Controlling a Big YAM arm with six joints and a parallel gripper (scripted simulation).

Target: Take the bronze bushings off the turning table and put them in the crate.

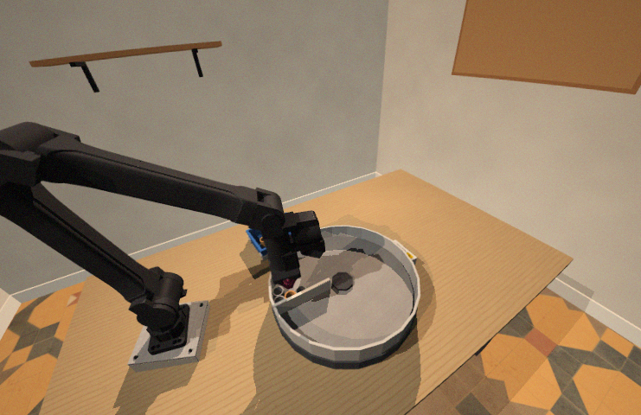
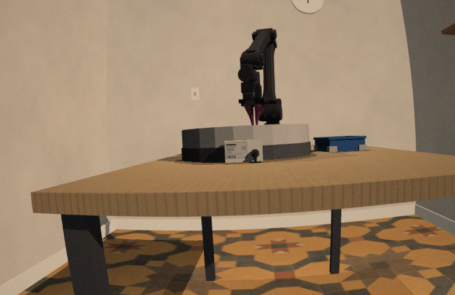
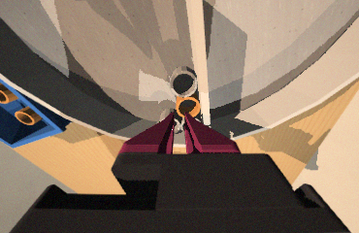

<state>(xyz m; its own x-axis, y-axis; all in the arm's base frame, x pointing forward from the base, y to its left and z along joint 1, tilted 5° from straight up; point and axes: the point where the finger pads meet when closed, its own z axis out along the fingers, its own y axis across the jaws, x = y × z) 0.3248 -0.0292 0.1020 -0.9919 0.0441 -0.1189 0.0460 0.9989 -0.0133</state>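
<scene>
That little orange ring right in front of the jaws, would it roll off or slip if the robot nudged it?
The bronze bushing looks like a short rigid tube, so it probably keeps its shape when squeezed. Its round wall could roll if tipped sideways. The divider and steel bushing close beside it would likely stop it going far. Its smooth-looking surface may slip between narrow jaws.
</scene>
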